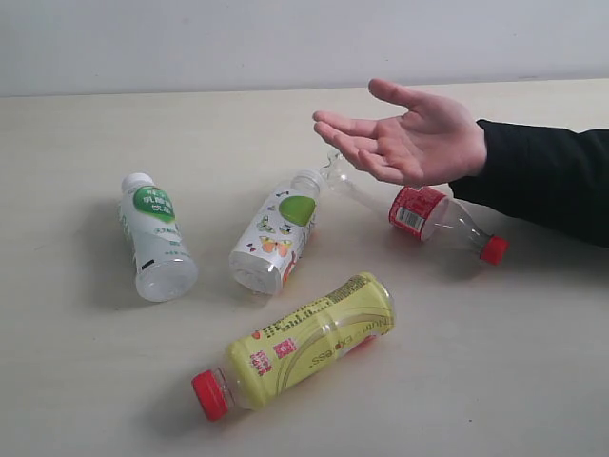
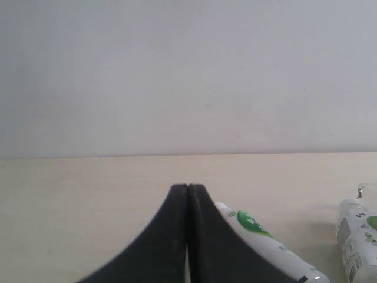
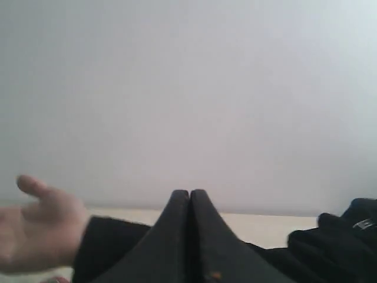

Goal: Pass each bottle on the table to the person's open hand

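Four bottles lie on their sides on the beige table (image 1: pixel 76 362): a white-capped one with a green mark (image 1: pixel 154 236) at left, a second green-marked one (image 1: pixel 277 234) in the middle, a clear red-labelled one with a red cap (image 1: pixel 425 215) under the hand, and a yellow-green one with a red cap (image 1: pixel 304 343) in front. The person's open hand (image 1: pixel 409 138) hovers palm up at the right, black sleeve behind it. Neither gripper shows in the exterior view. My left gripper (image 2: pixel 187 190) is shut and empty beside a white bottle (image 2: pixel 262 242). My right gripper (image 3: pixel 189 194) is shut, the hand (image 3: pixel 35 230) beyond it.
A pale wall (image 1: pixel 285 38) runs behind the table's far edge. The black sleeve (image 1: pixel 547 176) lies across the right side of the table. Another bottle (image 2: pixel 358 239) shows at the edge of the left wrist view.
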Controlling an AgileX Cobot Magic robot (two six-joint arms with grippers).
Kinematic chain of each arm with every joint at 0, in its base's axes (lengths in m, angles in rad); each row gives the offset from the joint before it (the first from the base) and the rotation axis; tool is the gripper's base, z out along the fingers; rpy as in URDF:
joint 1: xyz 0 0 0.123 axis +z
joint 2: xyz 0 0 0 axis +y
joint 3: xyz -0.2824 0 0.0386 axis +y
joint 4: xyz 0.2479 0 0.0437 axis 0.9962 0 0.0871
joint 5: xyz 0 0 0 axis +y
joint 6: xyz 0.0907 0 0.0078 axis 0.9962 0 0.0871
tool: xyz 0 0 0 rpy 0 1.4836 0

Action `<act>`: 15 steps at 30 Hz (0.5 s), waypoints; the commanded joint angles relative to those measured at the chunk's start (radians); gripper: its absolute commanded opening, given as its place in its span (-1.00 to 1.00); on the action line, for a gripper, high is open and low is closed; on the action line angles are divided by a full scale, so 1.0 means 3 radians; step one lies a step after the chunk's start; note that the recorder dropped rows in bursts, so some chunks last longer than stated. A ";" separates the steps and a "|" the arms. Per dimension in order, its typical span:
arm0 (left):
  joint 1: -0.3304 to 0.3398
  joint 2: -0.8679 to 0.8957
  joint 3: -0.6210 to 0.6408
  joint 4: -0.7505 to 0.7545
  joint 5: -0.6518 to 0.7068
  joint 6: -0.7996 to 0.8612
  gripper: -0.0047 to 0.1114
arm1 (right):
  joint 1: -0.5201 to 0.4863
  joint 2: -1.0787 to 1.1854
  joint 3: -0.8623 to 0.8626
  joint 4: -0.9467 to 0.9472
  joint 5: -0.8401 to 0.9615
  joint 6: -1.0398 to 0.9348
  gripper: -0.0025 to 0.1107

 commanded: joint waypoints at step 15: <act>0.0010 -0.0019 0.0010 -0.0021 -0.0031 -0.0007 -0.92 | -0.0012 -0.0017 0.0016 0.1033 -0.0136 0.2066 -0.96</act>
